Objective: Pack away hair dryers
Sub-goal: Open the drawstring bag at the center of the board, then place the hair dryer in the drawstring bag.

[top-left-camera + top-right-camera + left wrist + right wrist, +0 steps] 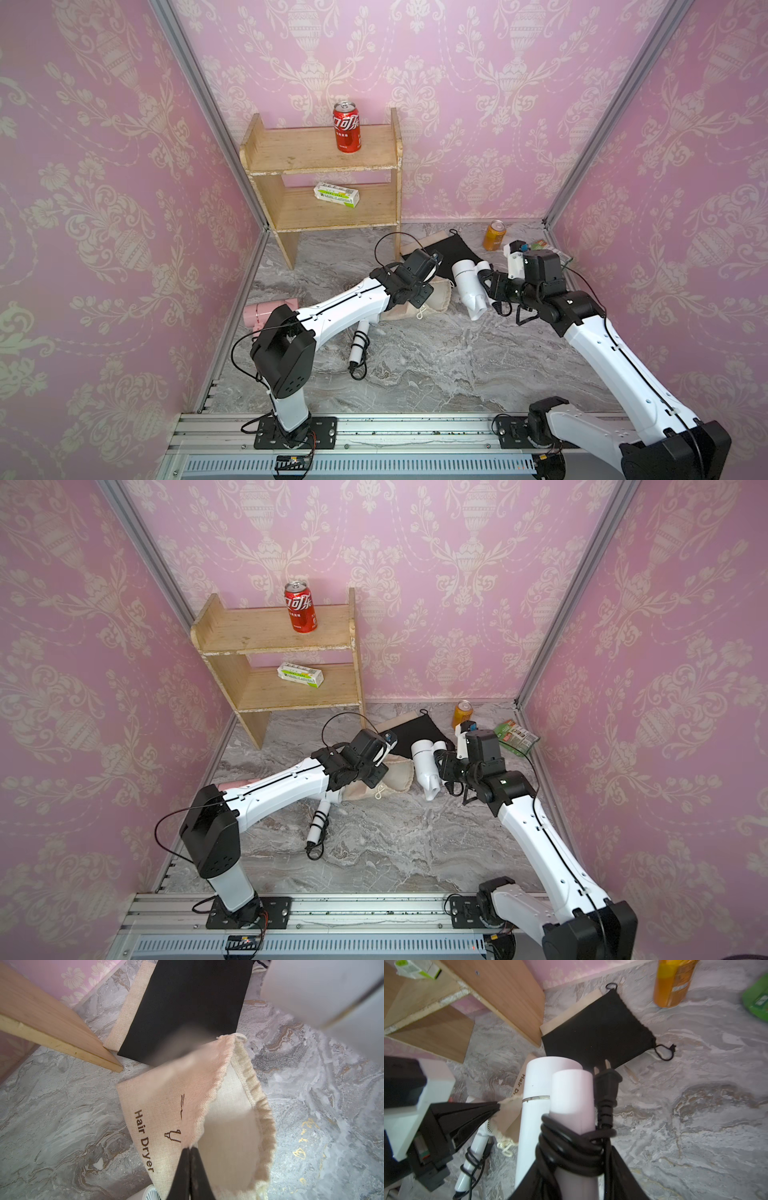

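Note:
My right gripper [575,1167] is shut on the cord-wrapped handle of a white hair dryer [467,278], which it holds above the floor, barrel forward, beside the beige "Hair Dryer" pouch [149,1118]. My left gripper [190,1148] is shut on that pouch's upper rim and lifts it, so the mouth gapes. A second white hair dryer [359,338] lies on the floor under my left arm. The pale pink hair dryer [266,313] lies by the left wall. A black pouch [453,249] lies flat on another beige pouch behind.
A wooden shelf [320,166] stands at the back with a red cola can [347,126] on top and a green-white box [336,194] below. An orange can [494,235] and a green packet [515,736] sit in the back right corner.

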`<state>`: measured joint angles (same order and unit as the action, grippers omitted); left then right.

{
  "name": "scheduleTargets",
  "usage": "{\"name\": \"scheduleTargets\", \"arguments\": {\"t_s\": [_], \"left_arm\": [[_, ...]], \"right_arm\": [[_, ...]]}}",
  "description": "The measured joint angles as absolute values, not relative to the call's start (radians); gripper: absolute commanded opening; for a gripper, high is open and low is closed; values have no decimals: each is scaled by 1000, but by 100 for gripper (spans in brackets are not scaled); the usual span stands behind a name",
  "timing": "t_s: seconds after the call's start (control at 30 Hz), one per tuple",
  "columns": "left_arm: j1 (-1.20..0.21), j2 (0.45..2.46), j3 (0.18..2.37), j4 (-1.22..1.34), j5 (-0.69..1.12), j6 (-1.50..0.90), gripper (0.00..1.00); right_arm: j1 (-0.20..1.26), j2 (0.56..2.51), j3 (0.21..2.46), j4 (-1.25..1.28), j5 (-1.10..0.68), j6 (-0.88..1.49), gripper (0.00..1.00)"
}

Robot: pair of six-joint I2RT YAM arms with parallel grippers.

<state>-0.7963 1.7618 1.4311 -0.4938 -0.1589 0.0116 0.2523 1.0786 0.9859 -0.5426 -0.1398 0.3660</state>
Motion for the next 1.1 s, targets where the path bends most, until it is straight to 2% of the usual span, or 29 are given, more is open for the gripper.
{"name": "scheduleTargets", "arguments": {"t_s": [0.6,1.1], "left_arm": [[-781,1761,1435,-464,-103,-2,0],[-781,1761,1489,-435,-20,-41,0]], "right_arm": [[395,1107,916,-558,-185,365,29],[415,1203,905,-485,-196,366,28]]}}
